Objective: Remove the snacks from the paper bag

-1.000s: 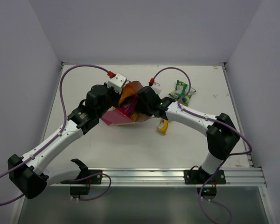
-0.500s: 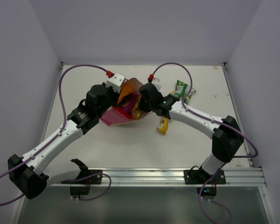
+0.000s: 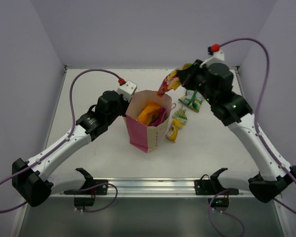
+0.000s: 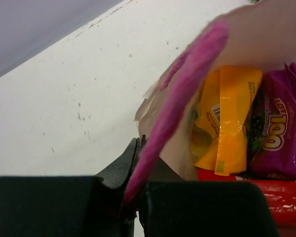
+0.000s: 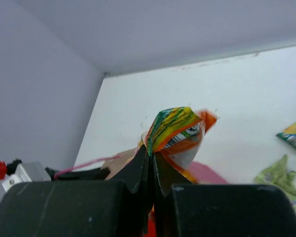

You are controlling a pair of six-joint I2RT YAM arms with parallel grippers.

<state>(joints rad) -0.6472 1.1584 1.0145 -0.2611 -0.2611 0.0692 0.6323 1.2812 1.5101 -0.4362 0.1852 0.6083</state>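
The tan paper bag (image 3: 149,129) with pink side panels stands upright in the middle of the table, mouth open. My left gripper (image 3: 127,111) is shut on its left rim, pinching the pink panel (image 4: 182,98) between the fingers (image 4: 128,163). Inside the bag lie a yellow-orange packet (image 4: 229,123), a purple packet (image 4: 278,133) and a red packet (image 4: 271,195). My right gripper (image 3: 181,79) is raised above and to the right of the bag and is shut on an orange, yellow and green packet (image 3: 169,83), which also shows in the right wrist view (image 5: 180,131).
Three packets lie on the table right of the bag: a green one (image 3: 191,100), a yellow-green one (image 3: 179,117) and a yellow one (image 3: 172,132). The white table has side walls and a back wall. A metal rail (image 3: 177,185) runs along the near edge.
The bag has gone from lying tipped over to standing upright. My right gripper has come out of the bag's mouth and risen up and to the right with the orange packet.
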